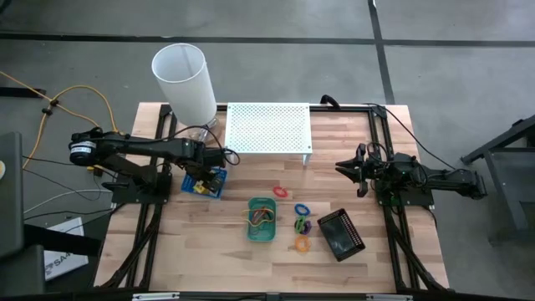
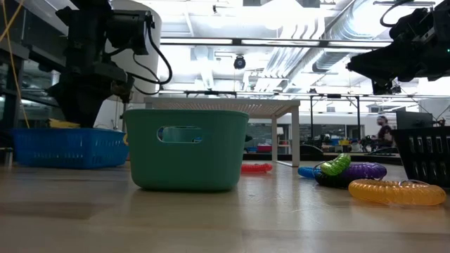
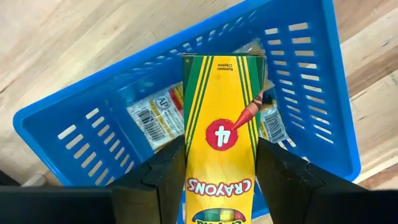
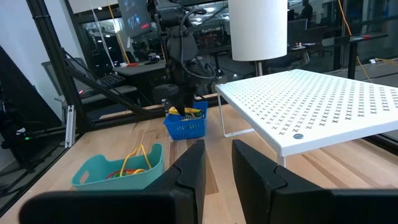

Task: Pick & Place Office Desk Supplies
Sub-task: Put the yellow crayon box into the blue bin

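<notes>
A yellow-and-green crayon box [image 3: 221, 118] lies roughly flat at the rim of a blue slotted basket [image 3: 74, 130] at the table's left [image 1: 205, 184], with my left gripper [image 3: 221, 180] shut on it from above. Small white packets [image 3: 155, 115] lie in the basket under the box. My right gripper [image 1: 358, 170] waits level at the table's right, its fingers [image 4: 219, 162] a little apart with nothing between them. A green basket [image 1: 261, 220] holds coloured bands. Red [image 1: 280, 191], blue [image 1: 302, 209], purple [image 1: 303, 224] and orange [image 1: 301, 243] rings lie on the wood. My left gripper pinches the crayon box by its two narrow long sides [image 3: 186, 168] between both fingers, around the middle of its length. The fingers point down and run across the box. The box stays about level at the top of the basket; whether it rests on the packets I cannot tell.
A white perforated shelf [image 1: 267, 130] stands at the far middle, a white cylindrical lamp [image 1: 185, 79] at the far left. A black tray [image 1: 341, 234] lies at the near right. Bare wood shows along the near edge [image 1: 209, 259].
</notes>
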### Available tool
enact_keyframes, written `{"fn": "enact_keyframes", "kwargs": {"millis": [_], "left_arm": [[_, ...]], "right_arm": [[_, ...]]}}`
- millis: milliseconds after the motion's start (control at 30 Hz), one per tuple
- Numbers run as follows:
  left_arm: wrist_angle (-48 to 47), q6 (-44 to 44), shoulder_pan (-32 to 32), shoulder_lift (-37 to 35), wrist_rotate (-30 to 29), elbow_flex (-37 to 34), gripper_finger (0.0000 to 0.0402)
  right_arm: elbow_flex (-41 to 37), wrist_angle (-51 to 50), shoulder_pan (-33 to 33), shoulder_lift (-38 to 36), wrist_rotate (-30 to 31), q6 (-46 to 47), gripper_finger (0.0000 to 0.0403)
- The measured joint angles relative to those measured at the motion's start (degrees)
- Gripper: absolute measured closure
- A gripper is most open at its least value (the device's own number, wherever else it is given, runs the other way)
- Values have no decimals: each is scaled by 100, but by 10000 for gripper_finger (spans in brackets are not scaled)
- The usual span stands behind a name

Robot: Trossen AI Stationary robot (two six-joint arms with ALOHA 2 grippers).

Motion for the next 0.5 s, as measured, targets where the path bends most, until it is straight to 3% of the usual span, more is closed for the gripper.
{"fn": "enact_keyframes", "kwargs": {"millis": [300, 500], "left_arm": [[-1, -9, 0, 0, -56, 0, 180], [-10, -28, 0, -2, -55, 0, 172]], "right_arm": [[0, 0, 0, -2, 0, 0, 337], [2, 0, 1, -2, -1, -1, 337]]}}
